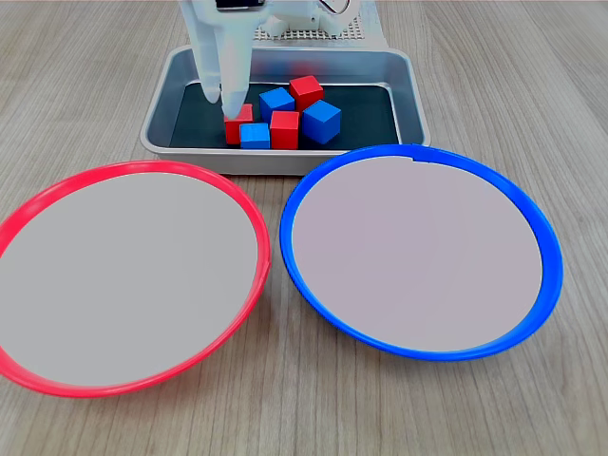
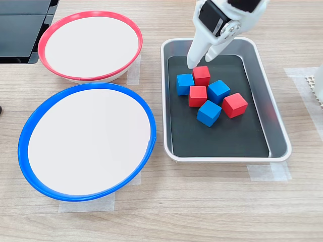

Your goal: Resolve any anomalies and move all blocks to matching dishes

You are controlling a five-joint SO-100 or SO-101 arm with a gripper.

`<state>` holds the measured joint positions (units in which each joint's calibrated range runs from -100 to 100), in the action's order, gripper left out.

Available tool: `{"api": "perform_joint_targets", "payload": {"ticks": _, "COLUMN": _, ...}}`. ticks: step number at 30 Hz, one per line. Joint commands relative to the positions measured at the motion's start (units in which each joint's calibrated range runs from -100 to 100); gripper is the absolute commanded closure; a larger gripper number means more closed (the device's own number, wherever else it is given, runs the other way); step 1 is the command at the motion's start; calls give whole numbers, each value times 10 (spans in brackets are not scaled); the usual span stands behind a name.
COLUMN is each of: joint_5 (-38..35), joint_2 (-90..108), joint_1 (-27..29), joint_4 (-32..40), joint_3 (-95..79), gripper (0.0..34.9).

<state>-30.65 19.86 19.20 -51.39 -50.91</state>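
We should settle the white pincer [image 2: 198, 61] squarely over the small glossy red cube [image 2: 201, 75] at the far end of the rectangular grey metal tray [image 2: 276, 133], where all six cubes cluster, clear of its blue neighbour [image 2: 185, 84]. The arm reaches steeply down; its jaws look open, holding nothing.

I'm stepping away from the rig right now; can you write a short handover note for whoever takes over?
Pincer: lowered into the tray, tip at the red block at the far end of the cluster; it is open and grips nothing.
Blocks: all six, three red and three blue, sit clustered in the tray.
Dishes: the red-rimmed dish and the blue-rimmed dish hold nothing.
Done: no block delivered.
Left: move three red blocks to the red-rimmed dish and three blue to the blue-rimmed one.
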Motion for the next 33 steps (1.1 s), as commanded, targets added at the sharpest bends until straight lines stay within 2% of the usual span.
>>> {"api": "perform_joint_targets", "payload": {"ticks": 1, "joint_5": -5, "joint_2": -17, "joint_1": 8, "joint_4": 17, "joint_3": 19, "gripper": 222}}
{"api": "perform_joint_targets", "payload": {"ticks": 12, "joint_5": 3, "joint_2": -49, "joint_1": -24, "joint_4": 40, "joint_3": 0, "gripper": 192}}
{"api": "perform_joint_targets", "payload": {"ticks": 20, "joint_5": 5, "joint_2": -46, "joint_1": -47, "joint_4": 43, "joint_3": -19, "gripper": 197}}
{"api": "perform_joint_targets", "payload": {"ticks": 22, "joint_5": 4, "joint_2": -46, "joint_1": -50, "joint_4": 45, "joint_3": -23, "gripper": 217}}
{"api": "perform_joint_targets", "payload": {"ticks": 24, "joint_5": 4, "joint_2": -46, "joint_1": -54, "joint_4": 50, "joint_3": -25, "gripper": 252}}
{"api": "perform_joint_targets", "payload": {"ticks": 25, "joint_5": 4, "joint_2": -46, "joint_1": -55, "joint_4": 52, "joint_3": -25, "gripper": 293}}
{"api": "perform_joint_targets", "payload": {"ticks": 28, "joint_5": 4, "joint_2": -45, "joint_1": -57, "joint_4": 54, "joint_3": -18, "gripper": 334}}
{"api": "perform_joint_targets", "payload": {"ticks": 33, "joint_5": 19, "joint_2": -20, "joint_1": -64, "joint_4": 42, "joint_3": 30, "gripper": 346}}
